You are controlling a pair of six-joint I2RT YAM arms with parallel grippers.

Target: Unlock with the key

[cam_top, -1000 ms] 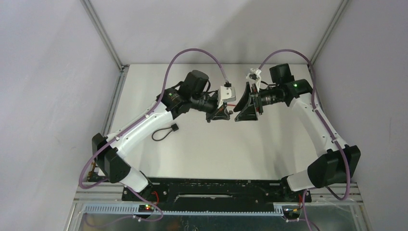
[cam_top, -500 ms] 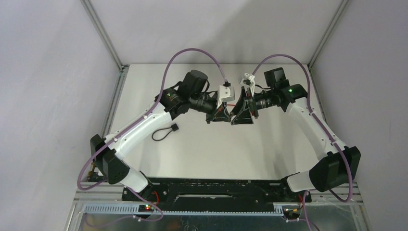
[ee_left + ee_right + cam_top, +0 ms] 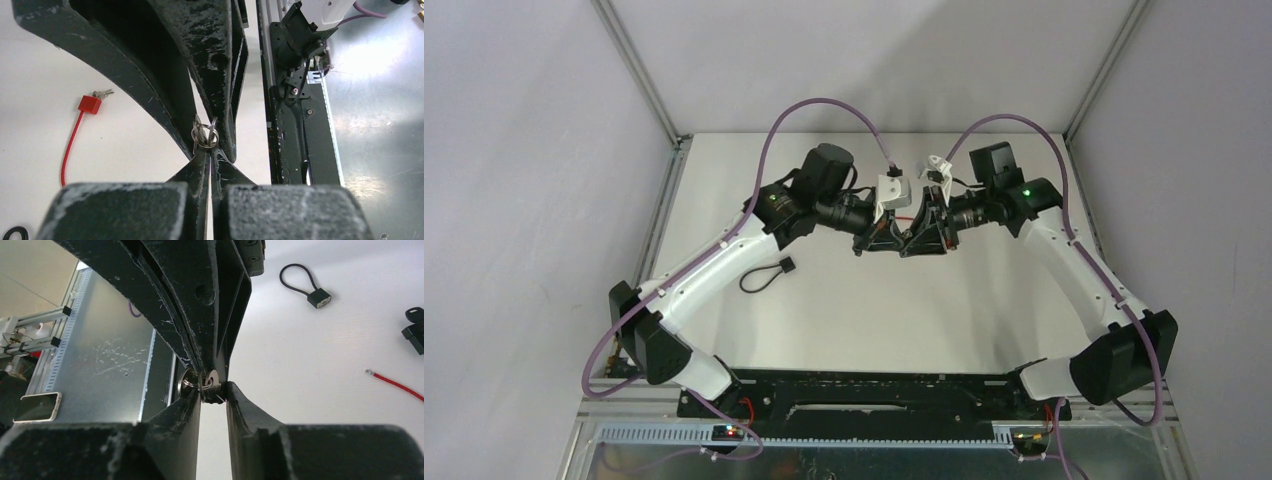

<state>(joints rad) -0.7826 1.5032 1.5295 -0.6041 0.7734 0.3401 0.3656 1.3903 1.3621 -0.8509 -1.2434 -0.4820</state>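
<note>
Above the middle of the table my two grippers meet tip to tip. My left gripper (image 3: 209, 150) (image 3: 894, 240) is shut on a small steel key ring (image 3: 205, 136). My right gripper (image 3: 214, 389) (image 3: 917, 240) comes from the opposite side. Its jaws have narrowed around the key (image 3: 212, 382) hanging from that ring, but don't grip it yet. On the table below lies a red padlock (image 3: 90, 104) with a red cable (image 3: 70, 145) and its own small keys (image 3: 103, 93). A black padlock (image 3: 318, 297) (image 3: 786, 266) with a black cable loop lies farther left.
The loose end of the red cable (image 3: 395, 383) runs across the white table (image 3: 874, 310). A black part (image 3: 413, 327) sits at the right edge of the right wrist view. The black base rail (image 3: 300, 125) and the metal tray (image 3: 107, 355) lie at the near edge.
My right arm has moved left until its gripper meets the left one, and its jaws have narrowed from wide open around the key. The left gripper has stayed shut and nearly still.
</note>
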